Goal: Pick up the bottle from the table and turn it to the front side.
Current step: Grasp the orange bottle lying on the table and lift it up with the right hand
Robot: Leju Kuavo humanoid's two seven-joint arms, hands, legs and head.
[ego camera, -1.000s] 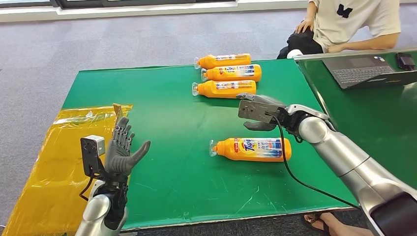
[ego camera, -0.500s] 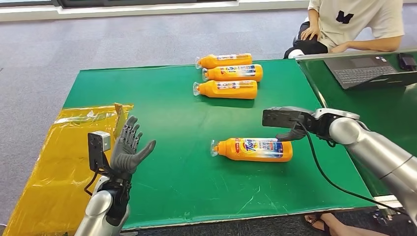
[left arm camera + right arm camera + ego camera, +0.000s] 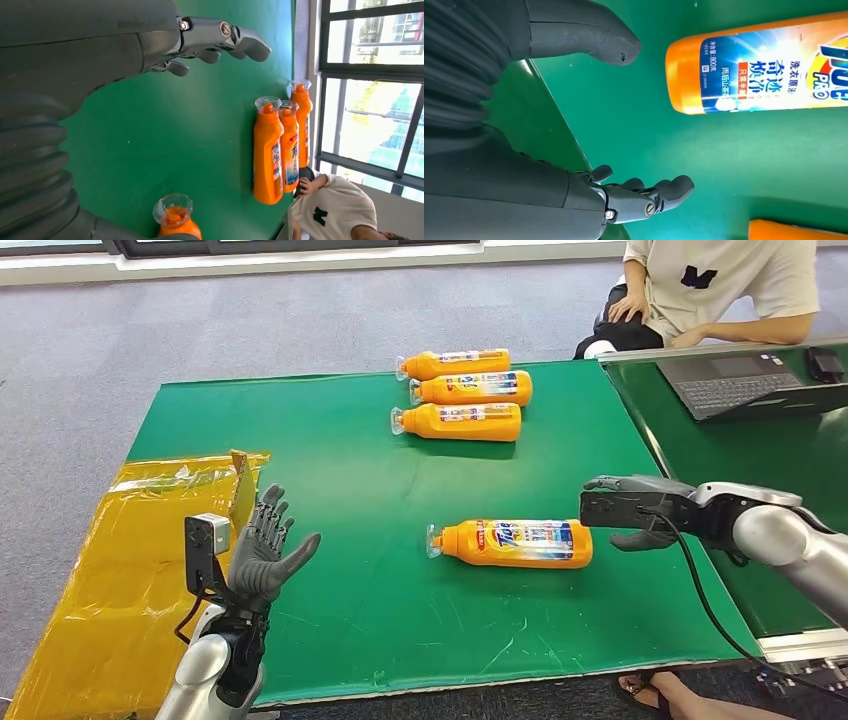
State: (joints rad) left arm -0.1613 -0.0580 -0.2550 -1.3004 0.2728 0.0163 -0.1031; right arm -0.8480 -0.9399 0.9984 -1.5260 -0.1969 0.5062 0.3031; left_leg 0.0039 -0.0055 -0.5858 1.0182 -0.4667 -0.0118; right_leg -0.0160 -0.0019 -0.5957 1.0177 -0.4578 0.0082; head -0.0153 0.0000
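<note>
Green cloth [image 3: 350, 490] is seen covering the table, w/ a yellow plastic sheet [image 3: 110, 570] laid over its left end. One orange bottle [image 3: 512, 543] is found lying on its side near the table's centre-right, cap pointed toward the robot's left, blue-and-white label facing up. In the right wrist view the same bottle [image 3: 764, 70] is shown w/ its flat base end nearest the thumb, printed label legible, not touched by anything.

Right hand [image 3: 640, 515] is held just beside the bottle's base end, apart from it; fingers are spread, nothing gripped. Thumb and fingers are confirmed apart in the right wrist view, green cloth visible between them.

Left hand [image 3: 265, 555] is raised upright over the table's front-left area, next to the yellow sheet, well apart from the bottle. Fingers are extended and splayed, palm empty.

Three more orange bottles [image 3: 460, 390] are noted in a row at the far edge, side by side and touching or nearly so, caps toward the robot's left. These are also seen in the left wrist view [image 3: 280, 145].

A person in a pale shirt [image 3: 720, 290] is seated beyond the far-right corner. A laptop [image 3: 750, 385] is placed open on an adjoining green surface at right.
</note>
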